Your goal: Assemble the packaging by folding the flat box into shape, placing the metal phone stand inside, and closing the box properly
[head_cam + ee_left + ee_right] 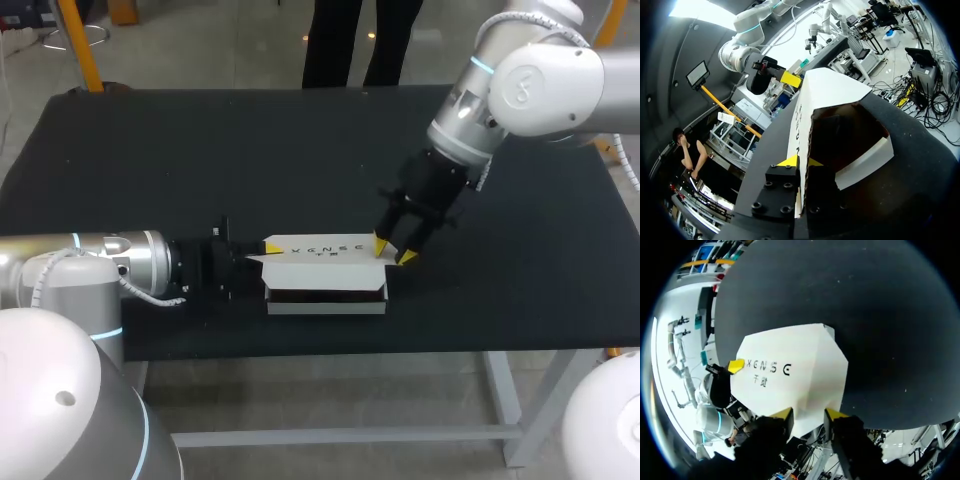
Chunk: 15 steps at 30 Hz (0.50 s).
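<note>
The white cardboard box (325, 270) lies at the table's front middle, its printed top panel (790, 370) raised over a dark open front. In the left wrist view the inside (840, 135) is dark and no phone stand can be made out. My left gripper (270, 249) is at the box's left end, shut on the thin edge of the top panel (801, 162). At the right end, my right gripper (393, 250) points down. Its yellow tips stand apart, astride the panel's end edge (809, 414).
The black table (200, 160) stretches bare behind and to both sides of the box. Its front edge (330, 352) runs close below the box.
</note>
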{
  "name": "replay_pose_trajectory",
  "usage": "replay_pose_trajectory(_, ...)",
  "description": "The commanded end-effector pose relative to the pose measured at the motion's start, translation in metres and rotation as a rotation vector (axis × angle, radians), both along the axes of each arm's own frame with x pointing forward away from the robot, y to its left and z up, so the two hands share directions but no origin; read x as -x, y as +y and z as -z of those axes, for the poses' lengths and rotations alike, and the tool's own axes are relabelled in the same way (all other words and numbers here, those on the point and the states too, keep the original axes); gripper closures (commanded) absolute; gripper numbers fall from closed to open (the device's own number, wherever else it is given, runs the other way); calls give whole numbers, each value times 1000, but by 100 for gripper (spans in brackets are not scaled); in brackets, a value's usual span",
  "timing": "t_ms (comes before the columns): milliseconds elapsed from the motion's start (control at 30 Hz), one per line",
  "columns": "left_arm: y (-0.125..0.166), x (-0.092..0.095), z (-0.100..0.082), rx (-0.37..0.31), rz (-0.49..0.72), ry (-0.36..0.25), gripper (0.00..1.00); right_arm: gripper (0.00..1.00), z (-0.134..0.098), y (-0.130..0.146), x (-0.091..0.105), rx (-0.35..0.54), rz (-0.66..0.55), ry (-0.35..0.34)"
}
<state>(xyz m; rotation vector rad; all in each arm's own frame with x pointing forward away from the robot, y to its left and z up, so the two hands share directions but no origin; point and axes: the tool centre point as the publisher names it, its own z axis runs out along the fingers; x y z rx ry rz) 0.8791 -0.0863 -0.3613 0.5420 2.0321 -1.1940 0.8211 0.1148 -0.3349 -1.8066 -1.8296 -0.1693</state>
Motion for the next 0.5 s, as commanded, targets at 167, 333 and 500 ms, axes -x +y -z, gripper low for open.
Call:
replay_pose_trajectory(167,2,2,5,3,-5,3,100,58,3,1,-1,-3,-9,4)
replay_pose_trajectory(333,4,3,4,6,-8,2,99,59,4,1,-2,-5,-10,5)
replay_pose_trajectory(500,6,4,4,11,-14,3,78,60,5,1,-3,-9,-11,5)
